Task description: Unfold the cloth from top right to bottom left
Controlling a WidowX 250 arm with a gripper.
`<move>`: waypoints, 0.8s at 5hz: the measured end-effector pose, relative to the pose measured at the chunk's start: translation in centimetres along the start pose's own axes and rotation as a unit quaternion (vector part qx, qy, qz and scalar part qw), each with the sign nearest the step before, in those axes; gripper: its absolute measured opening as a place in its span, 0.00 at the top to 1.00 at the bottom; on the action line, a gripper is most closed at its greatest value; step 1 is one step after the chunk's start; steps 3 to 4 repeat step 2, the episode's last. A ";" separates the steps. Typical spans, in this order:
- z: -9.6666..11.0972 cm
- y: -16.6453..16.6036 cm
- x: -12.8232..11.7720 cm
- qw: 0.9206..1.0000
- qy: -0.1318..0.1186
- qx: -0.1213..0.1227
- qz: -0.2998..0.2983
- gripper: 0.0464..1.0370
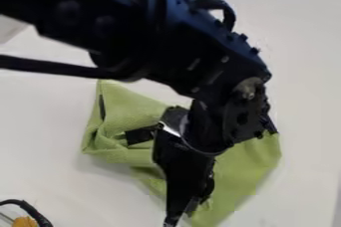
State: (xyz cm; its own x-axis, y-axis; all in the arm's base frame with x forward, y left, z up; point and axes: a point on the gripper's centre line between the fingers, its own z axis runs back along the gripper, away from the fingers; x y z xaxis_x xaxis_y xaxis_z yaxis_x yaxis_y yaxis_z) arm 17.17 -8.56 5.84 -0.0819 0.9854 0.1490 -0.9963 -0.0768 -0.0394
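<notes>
The black gripper (pixel 181 210) hangs down over the lower middle of the green cloth (pixel 246 171), its lower end near the cloth's bottom left edge. Whether it touches or holds fabric I cannot tell. Creases and folded layers show at the cloth's left side, while the lower right part looks flatter and narrows to a corner at the bottom. The arm and gripper hide the cloth's middle and much of its upper right.
The cloth lies on a white table (pixel 47 116). An orange object (pixel 25 221) with a black cable (pixel 30 209) sits at the bottom left corner. Dark items stand beyond the table's edge at the top right.
</notes>
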 end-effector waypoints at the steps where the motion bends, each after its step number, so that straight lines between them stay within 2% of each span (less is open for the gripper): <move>1: 0.9 0.2 0.4 1.000 -0.007 0.005 -0.006 0.29; 2: 2.3 0.1 0.8 0.998 -0.013 0.007 -0.062 0.04; 4: 2.3 0.1 0.8 0.998 -0.013 0.007 -0.062 0.04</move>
